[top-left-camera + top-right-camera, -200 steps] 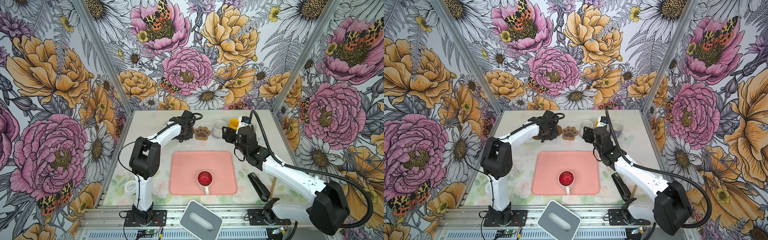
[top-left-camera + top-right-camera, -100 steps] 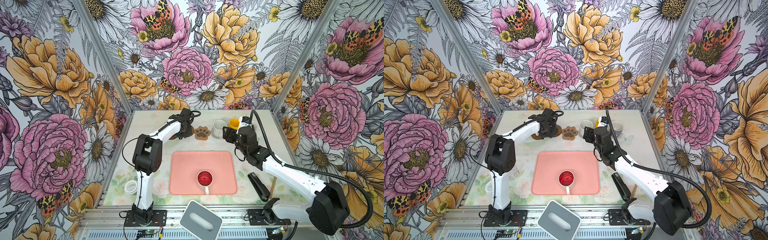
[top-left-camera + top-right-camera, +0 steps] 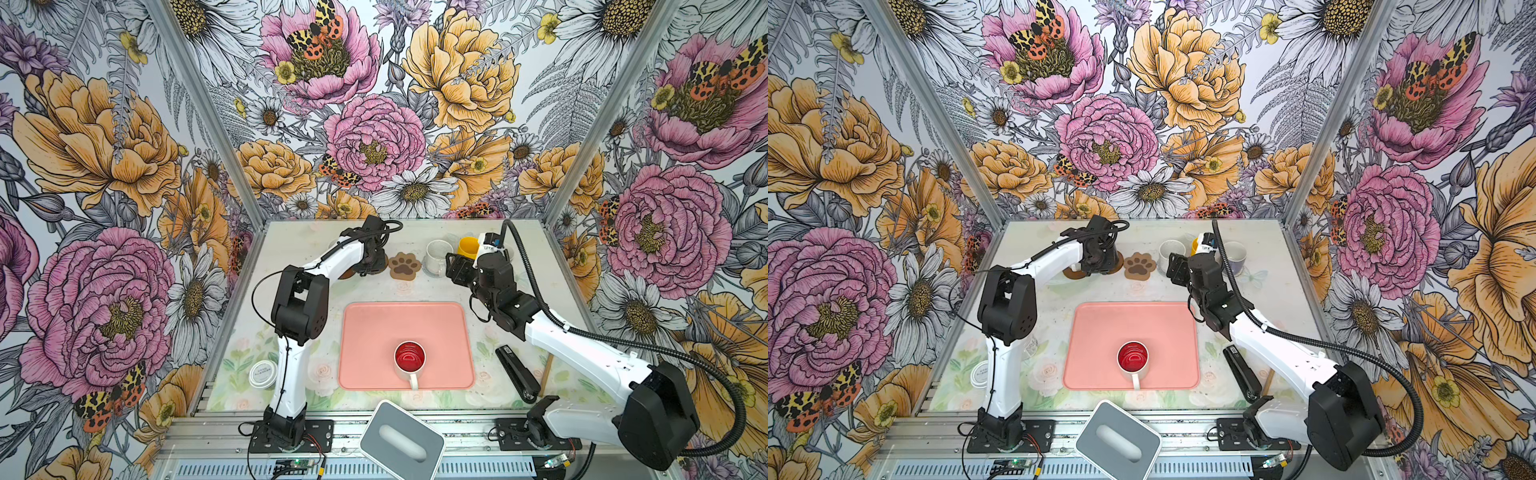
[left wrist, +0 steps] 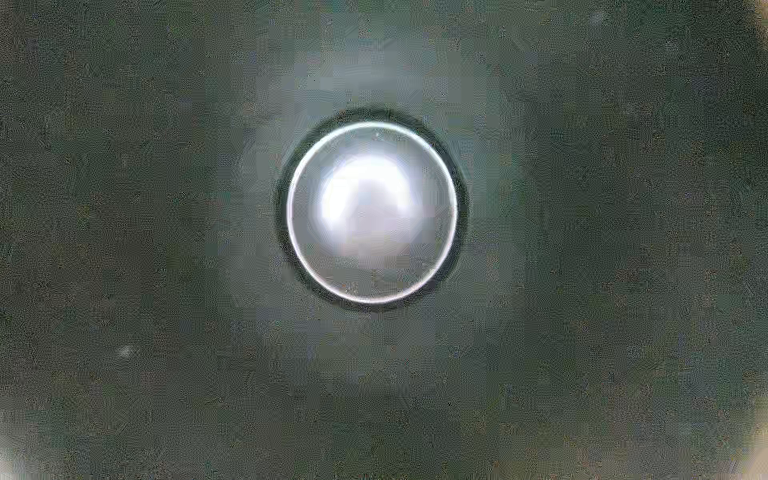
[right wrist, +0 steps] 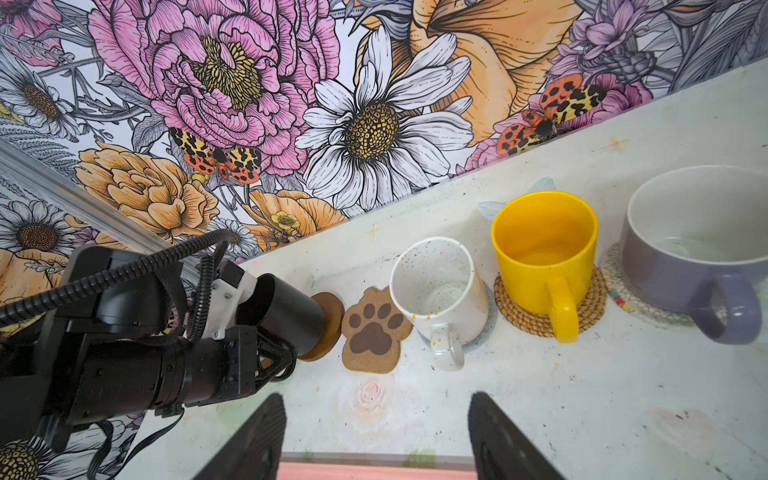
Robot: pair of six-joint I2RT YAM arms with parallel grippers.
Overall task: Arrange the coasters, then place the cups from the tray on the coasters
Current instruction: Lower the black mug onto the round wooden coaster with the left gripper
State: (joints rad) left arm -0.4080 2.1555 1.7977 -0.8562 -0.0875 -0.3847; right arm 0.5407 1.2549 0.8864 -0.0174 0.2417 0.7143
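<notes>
Black cup (image 5: 291,309) stands at the far end of the table (image 3: 415,286), at the left gripper (image 5: 286,359). The jaws are drawn close together on the cup's side, pinching it; the contact is black on black and hard to resolve. The cup's base meets a brown disc coaster (image 5: 332,328). The left wrist view fills with the cup's dark inside, its round bottom centred. Second brown disc (image 3: 1073,274) lies just beside the first, partly hidden by the left arm.

Row along the far edge, going away from the black cup:
- paw coaster (image 5: 376,332), just beside the brown disc, nothing on it
- speckled cup (image 5: 436,286) on a greyish round coaster (image 5: 490,320)
- yellow cup (image 5: 544,249) on the rattan coaster (image 5: 515,316)
- lavender cup (image 5: 685,257) on a pale woven coaster (image 5: 617,291)

All three handles are turned toward the right gripper (image 5: 378,436).

The right gripper's fingers are spread wide with nothing between them. It hovers over bare table between the tray's far edge and the row, facing the paw coaster and the speckled cup and touching neither.

White cup with red inside (image 3: 409,357) stands upright on the tray (image 3: 374,328), in its near half with the handle toward the near rim. It is well apart from both grippers.
</notes>
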